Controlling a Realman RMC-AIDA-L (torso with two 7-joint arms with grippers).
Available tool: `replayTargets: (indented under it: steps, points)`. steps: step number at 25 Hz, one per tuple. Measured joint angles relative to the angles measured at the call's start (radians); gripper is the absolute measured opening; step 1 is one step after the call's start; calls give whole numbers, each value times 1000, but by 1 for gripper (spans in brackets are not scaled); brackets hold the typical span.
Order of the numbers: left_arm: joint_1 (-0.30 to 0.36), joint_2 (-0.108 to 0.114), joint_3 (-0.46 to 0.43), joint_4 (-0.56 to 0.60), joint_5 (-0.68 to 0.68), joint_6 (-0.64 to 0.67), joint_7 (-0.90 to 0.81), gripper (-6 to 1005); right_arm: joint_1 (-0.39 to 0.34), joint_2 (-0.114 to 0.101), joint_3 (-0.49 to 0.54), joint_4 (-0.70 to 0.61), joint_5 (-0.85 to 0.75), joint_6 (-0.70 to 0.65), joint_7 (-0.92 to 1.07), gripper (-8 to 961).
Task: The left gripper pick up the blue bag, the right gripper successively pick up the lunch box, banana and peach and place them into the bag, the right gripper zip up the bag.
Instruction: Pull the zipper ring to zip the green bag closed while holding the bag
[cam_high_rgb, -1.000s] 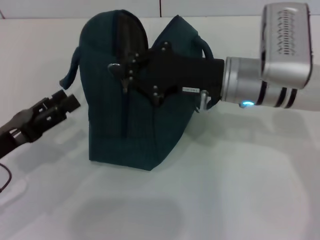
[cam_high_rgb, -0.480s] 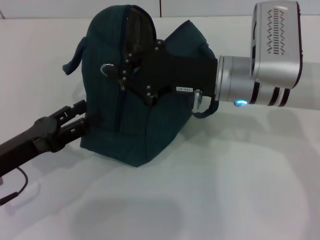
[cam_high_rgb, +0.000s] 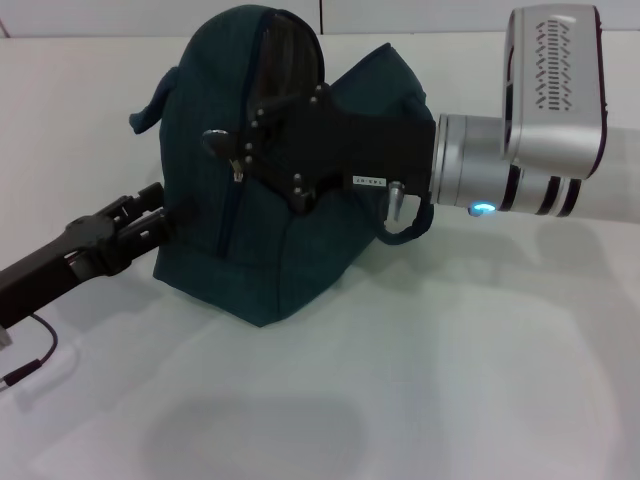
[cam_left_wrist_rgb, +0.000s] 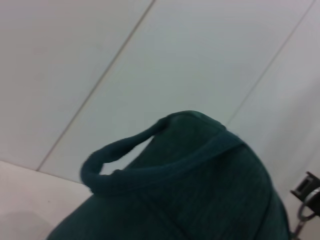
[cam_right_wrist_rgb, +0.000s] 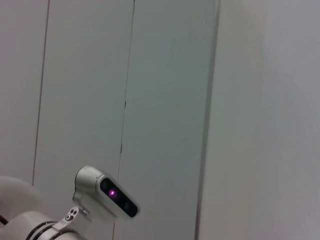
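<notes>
So the blue bag (cam_high_rgb: 270, 215) sits on the white table (cam_high_rgb: 450, 380), a bit left of centre in the head view, leaning back and to one side instead of standing flat. No lunch box, banana or peach anywhere on the table, so my guess is they're already inside and this is the zipping stage.

The right gripper (cam_high_rgb: 235, 150) reaches in from the right edge of the frame, its black fingers clenched on what looks like the small metal zipper pull (cam_high_rgb: 237, 172) on the front of the bag, about halfway up. The left gripper (cam_high_rgb: 150, 215) comes in from the lower left, tips pressed against the bag's lower left side. Can't tell if it's actually pinching fabric or just pushing, since the fingers blend into the dark cloth.

What could go wrong: if the left side isn't really holding, pulling the zipper will just drag or tip the whole bag instead of closing it. That pull tab is also tiny, so it could slip out of the fingers. The loose handle (cam_high_rgb: 410, 225) hanging by the right wrist could snag too.
</notes>
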Motion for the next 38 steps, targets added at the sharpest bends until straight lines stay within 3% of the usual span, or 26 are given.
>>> replayTargets:
  steps: [38]
  points:
    - [-40, -5, -15, -27, -49, 57, 151, 868, -24, 0, 7, 12, 47, 2, 1, 17]
